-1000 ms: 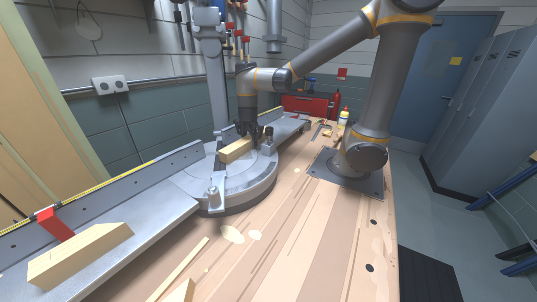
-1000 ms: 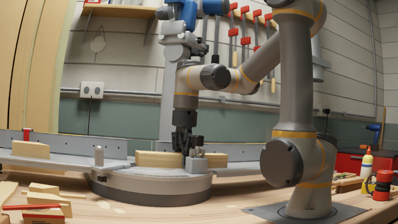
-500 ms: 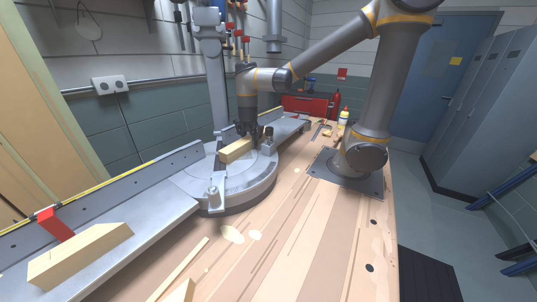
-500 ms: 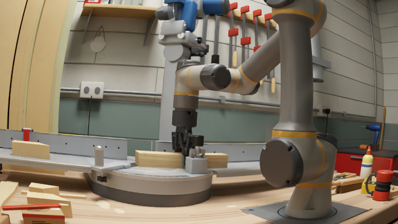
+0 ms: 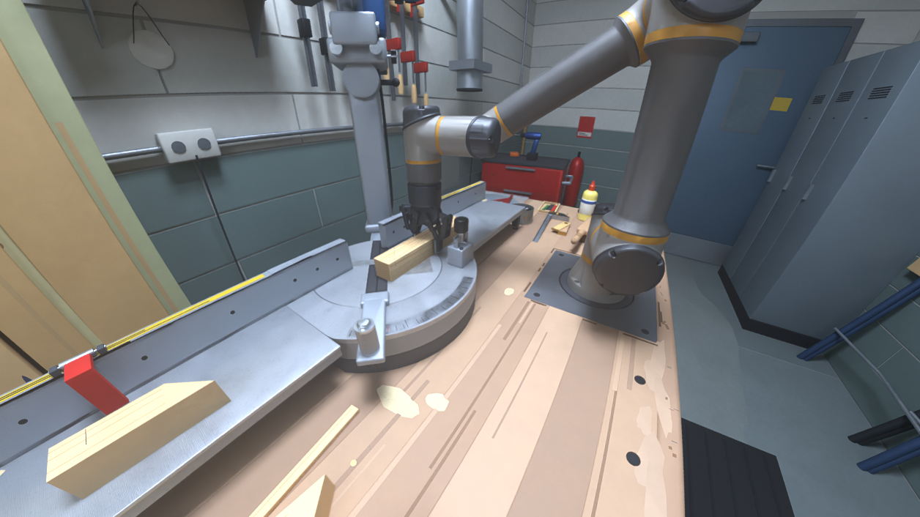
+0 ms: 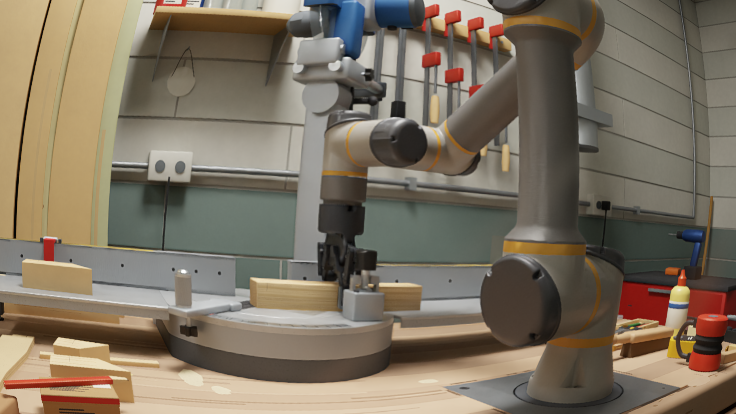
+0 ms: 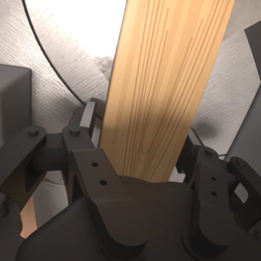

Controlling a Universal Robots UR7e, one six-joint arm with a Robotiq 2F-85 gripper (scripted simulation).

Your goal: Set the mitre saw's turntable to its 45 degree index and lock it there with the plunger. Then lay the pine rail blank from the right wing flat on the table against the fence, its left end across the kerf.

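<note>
The pine rail blank [image 5: 412, 254] [image 6: 329, 294] [image 7: 160, 90] lies flat on the saw's turntable [image 5: 412, 289] [image 6: 278, 329] along the fence [image 5: 412, 218], its left end reaching over the dark kerf slot [image 5: 372, 278]. My gripper [image 5: 426, 236] [image 6: 340, 278] [image 7: 140, 140] straddles the blank from above and is open, holding nothing. The turntable's handle with its plunger knob [image 5: 365, 329] [image 6: 182, 288] points toward the bench's near-left. A grey block with a black knob [image 5: 460, 244] [image 6: 363, 301] stands just in front of the blank.
The saw's column and head [image 5: 363, 109] [image 6: 334, 62] rise behind the fence. On the left wing [image 5: 193, 379] lie a mitred offcut [image 5: 132, 434] [image 6: 56, 276] and a red stop [image 5: 93, 384]. Scraps [image 6: 77, 371] lie on the bench's left, and a glue bottle [image 5: 587, 199] on its right.
</note>
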